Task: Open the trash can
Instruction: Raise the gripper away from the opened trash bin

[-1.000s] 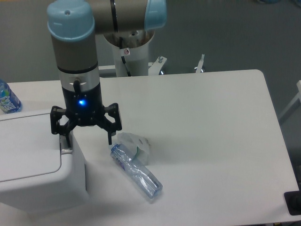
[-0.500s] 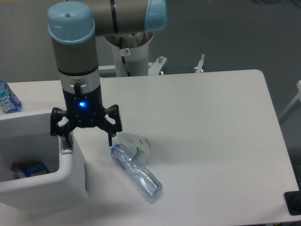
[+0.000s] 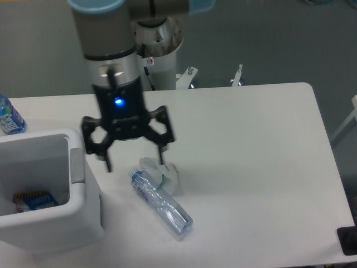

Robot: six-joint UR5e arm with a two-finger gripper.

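Observation:
The white boxy trash can (image 3: 83,215) stands at the front left of the table. Its lid is out of view and its inside shows, with a small blue and brown item (image 3: 34,201) at the bottom. The grey push-button strip (image 3: 77,158) runs along its right rim. My gripper (image 3: 134,160) hangs open and empty just to the right of the can, above the table and clear of the rim, with one finger (image 3: 106,159) near the strip.
A crushed clear plastic bottle (image 3: 162,202) lies on the table right of the can, below the gripper, with a crumpled clear wrapper (image 3: 162,169) at its upper end. A blue-labelled bottle (image 3: 8,116) stands at the left edge behind the can.
The can's lid was shut one second ago and is now open, showing the inside. My gripper has lifted off the button strip and moved up and to the right.

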